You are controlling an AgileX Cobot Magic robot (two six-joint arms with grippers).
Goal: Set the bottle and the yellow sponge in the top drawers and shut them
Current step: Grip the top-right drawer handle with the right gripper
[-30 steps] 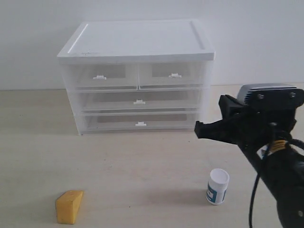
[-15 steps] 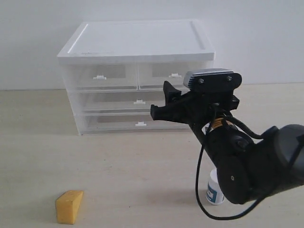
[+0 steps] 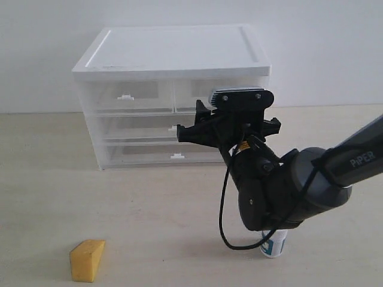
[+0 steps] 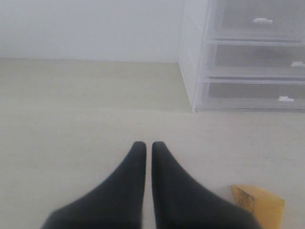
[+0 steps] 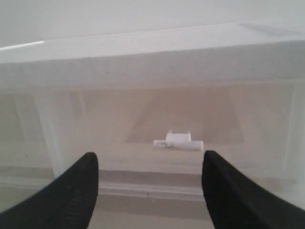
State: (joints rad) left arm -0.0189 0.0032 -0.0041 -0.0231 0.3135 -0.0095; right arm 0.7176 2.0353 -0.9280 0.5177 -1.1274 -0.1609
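Note:
The white-topped cabinet [image 3: 173, 57] stands at the back with both top drawers shut. My right gripper [image 3: 190, 128] is open and held in front of the right top drawer [image 5: 190, 119], facing its white handle tab [image 5: 178, 141], a short way off it. The left top drawer [image 3: 127, 95] shows its tab too. The bottle [image 3: 274, 244] stands on the table, its top hidden behind the right arm. The yellow sponge [image 3: 87, 259] lies at the front left. My left gripper [image 4: 144, 148] is shut and empty above the table, the sponge [image 4: 259, 204] just beside it.
Two full-width lower drawers [image 3: 175, 128] sit shut beneath the top pair. The right arm's bulky body [image 3: 281, 191] and a black cable loop hang over the table between cabinet and bottle. A pale wall rises behind the cabinet.
The right arm has swung left and toward the cabinet, from beside the bottle to in front of the right top drawer, now covering the top of the bottle. Sponge and bottle have not moved.

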